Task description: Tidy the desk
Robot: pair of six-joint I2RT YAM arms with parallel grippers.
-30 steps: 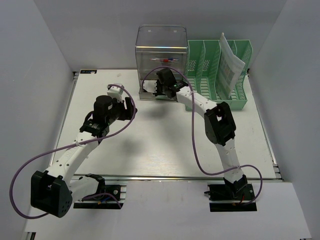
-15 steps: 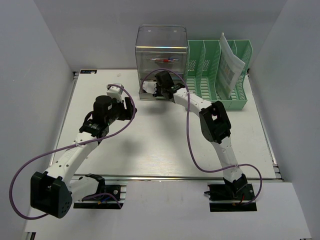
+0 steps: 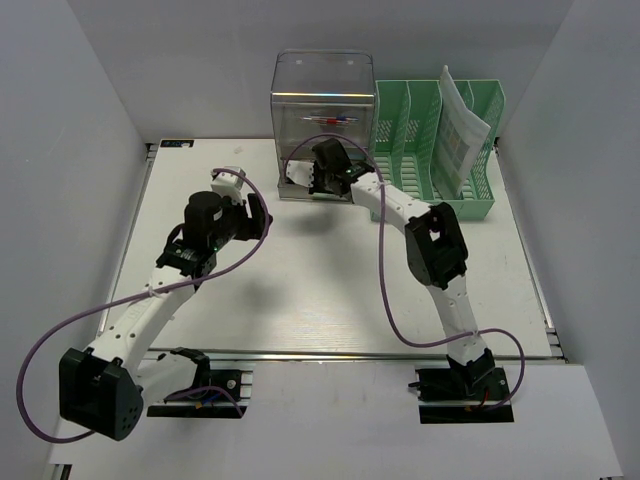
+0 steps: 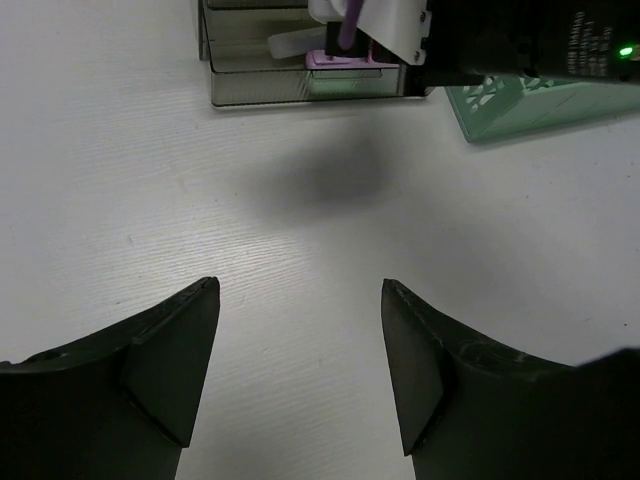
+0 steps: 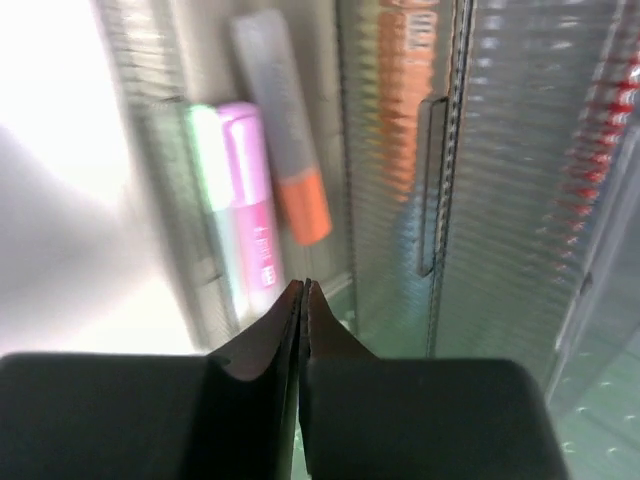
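Note:
The off-white desk (image 3: 330, 280) carries a clear drawer unit (image 3: 323, 120) at the back. My right gripper (image 3: 302, 180) hovers at the unit's base, jaws pressed together with nothing between them (image 5: 303, 290). Just beyond its tips, a pink highlighter (image 5: 250, 210) and a grey marker with an orange end (image 5: 290, 140) lie in the low drawer (image 4: 300, 85). My left gripper (image 3: 262, 215) hangs over the desk to the left of the unit, its fingers spread wide and empty (image 4: 300, 285).
A green slotted file rack (image 3: 440, 140) with a printed sheet (image 3: 460, 130) in it stands right of the drawer unit. The drawer unit's handle (image 5: 428, 185) is close to the right fingertips. Grey walls enclose the desk on three sides.
The right gripper's jaws have closed in front of the low drawer, and its arm has shifted slightly. The left arm has barely moved.

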